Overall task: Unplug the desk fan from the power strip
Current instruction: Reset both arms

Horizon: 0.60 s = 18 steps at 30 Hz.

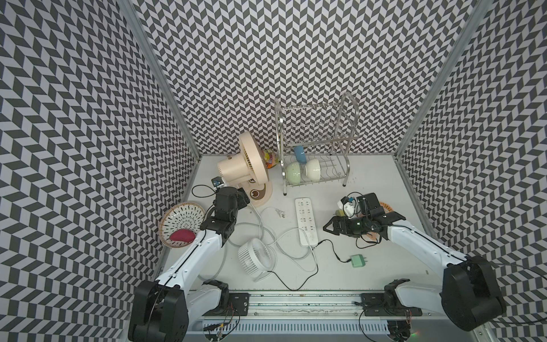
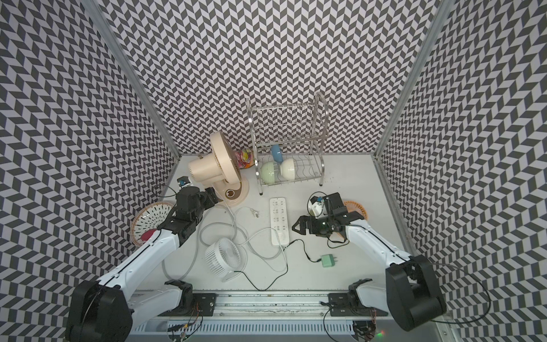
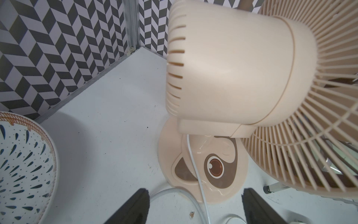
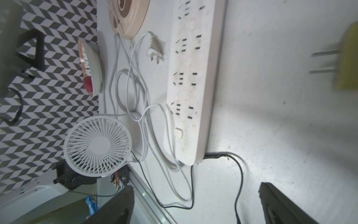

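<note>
Top views: power strip (image 1: pixel 306 220) lies flat in the middle of the bench (image 1: pixel 384 186), long axis running back to front. Beige desk fan (image 1: pixel 239 167) stands by the back-left corner. Its white plug (image 1: pixel 280 212) lies loose just left of the strip, not touching it, so unplugging looks done imo. R gripper (image 1: pixel 328 228) hovers just right of the strip, jaws spread wide, empty. L gripper (image 1: pixel 245 199) is at the fan's base. Small white fan (image 1: pixel 256 257) sits nr the front edge, green adapter (image 1: pixel 358 261) front-right of the strip.

Left wrist: L gripper jaws are wide apart. Fan cord (image 3: pixel 196 168) runs between them, not pinched. Patterned bowl (image 3: pixel 25 164) is close, by the left edge.

Right wrist: the strip's top sockets all look empty. Black lead (image 4: pixel 215 155) sits at the strip's end; can't tell if it's plugged in.

Handling: the strip is prob light, stiff, smooth plastic and would slide unless pinned; grip across its narrow width. The plug is small and rigid; take the body, not the limp cord.

Room: open bench right of the strip. On its left, loose cords (image 4: pixel 117 87) are a snag risk. Dish rack (image 1: pixel 313 154) blocks the back.
</note>
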Motion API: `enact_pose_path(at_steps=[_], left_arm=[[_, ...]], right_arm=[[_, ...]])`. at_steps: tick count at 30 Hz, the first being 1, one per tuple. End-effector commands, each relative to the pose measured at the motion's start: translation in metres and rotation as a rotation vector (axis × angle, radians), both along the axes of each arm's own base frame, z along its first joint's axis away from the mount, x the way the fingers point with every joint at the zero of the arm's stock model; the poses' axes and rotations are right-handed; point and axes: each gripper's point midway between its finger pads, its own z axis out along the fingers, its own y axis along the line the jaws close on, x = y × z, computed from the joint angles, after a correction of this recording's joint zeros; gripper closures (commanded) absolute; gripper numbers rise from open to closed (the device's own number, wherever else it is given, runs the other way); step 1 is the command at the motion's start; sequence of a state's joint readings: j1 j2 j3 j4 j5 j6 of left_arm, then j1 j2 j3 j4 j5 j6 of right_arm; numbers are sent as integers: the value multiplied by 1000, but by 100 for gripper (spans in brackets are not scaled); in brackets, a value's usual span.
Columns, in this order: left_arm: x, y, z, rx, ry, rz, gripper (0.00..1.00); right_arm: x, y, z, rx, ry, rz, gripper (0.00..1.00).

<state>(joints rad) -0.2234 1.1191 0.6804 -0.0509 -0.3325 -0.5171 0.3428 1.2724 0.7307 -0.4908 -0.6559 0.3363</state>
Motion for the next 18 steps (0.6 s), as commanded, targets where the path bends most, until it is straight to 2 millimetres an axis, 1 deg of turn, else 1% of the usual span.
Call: enact_pose_path(at_steps=[1, 2, 3, 5, 7, 9, 10, 11, 12, 13, 14, 15, 16, 18], left_arm=[[1, 5, 0, 4, -14, 11, 19], [1, 9, -1, 11, -13, 19, 19], [1, 13, -1, 19, -15, 32, 19], [1, 23, -1, 29, -26, 63, 19], [2, 36, 0, 34, -50, 103, 19], [2, 46, -1, 32, -75, 134, 16], [4, 47, 0, 35, -95, 126, 15], [5, 49, -1, 48, -106, 124, 14], [7, 50, -2, 70, -117, 126, 12], [9, 52, -2, 100, -128, 122, 11], [10, 54, -3, 139, -130, 121, 9], [12, 56, -6, 168, -130, 124, 7], [13, 58, -7, 199, -133, 125, 5], [16, 60, -10, 242, -148, 117, 4]], right_arm=[[14, 22, 54, 139, -165, 71, 0], [25, 21, 73, 140, -240, 50, 0], [37, 16, 93, 119, -328, 7, 0], [70, -7, 129, 26, -497, -159, 0], [99, -44, 159, -62, -644, -376, 0], [118, -80, 184, -101, -765, -565, 0], [126, -100, 190, -139, -801, -666, 0], [132, -124, 190, -207, -829, -781, 0], [135, -146, 184, -281, -845, -890, 0], [134, -172, 175, -375, -853, -1004, 0], [132, -193, 164, -466, -870, -1080, 0], [129, -207, 153, -537, -900, -1118, 0], [128, -215, 140, -580, -936, -1118, 0], [128, -211, 112, -588, -1006, -1009, 0]])
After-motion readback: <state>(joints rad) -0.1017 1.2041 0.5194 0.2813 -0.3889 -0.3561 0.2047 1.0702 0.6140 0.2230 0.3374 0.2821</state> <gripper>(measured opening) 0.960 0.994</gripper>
